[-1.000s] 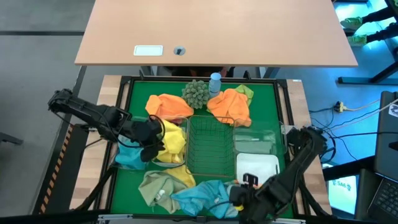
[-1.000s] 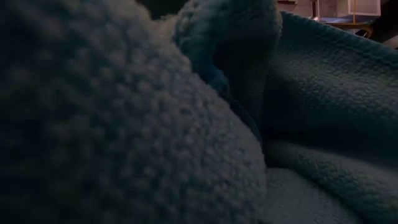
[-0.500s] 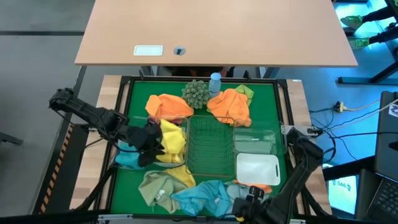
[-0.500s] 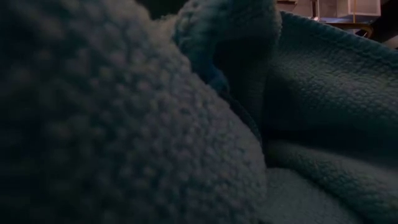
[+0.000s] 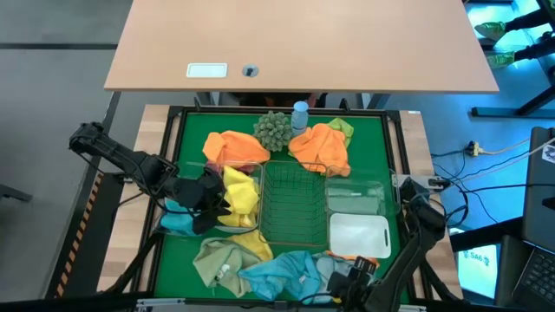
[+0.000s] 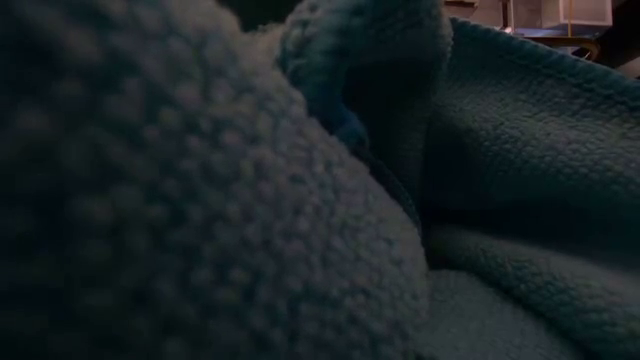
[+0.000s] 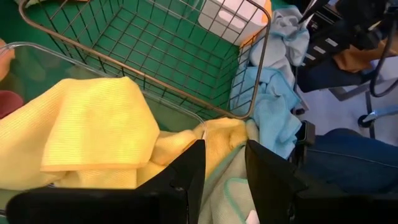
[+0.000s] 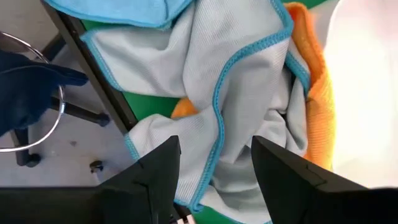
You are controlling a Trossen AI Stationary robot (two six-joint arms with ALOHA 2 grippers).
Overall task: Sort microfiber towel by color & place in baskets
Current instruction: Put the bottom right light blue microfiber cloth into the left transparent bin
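My left gripper is open and hovers over the yellow towels that lie in a clear bin. My right gripper is open at the table's near edge. It stands above a pale grey towel with a blue hem, which lies partly on an orange towel beside the white bin. The wire-mesh basket sits mid-table with a clear bin to its right. A blue towel fills the low view.
Orange towels, a spiky ball and a small blue bottle lie at the far side. A teal towel, a pale green towel and a light blue towel lie at the near side. A raised frame borders the green mat.
My right gripper has drawn back from the white bin's near edge toward the table's near edge, uncovering the orange towel there. My left gripper has shifted slightly toward the near edge over the yellow towels.
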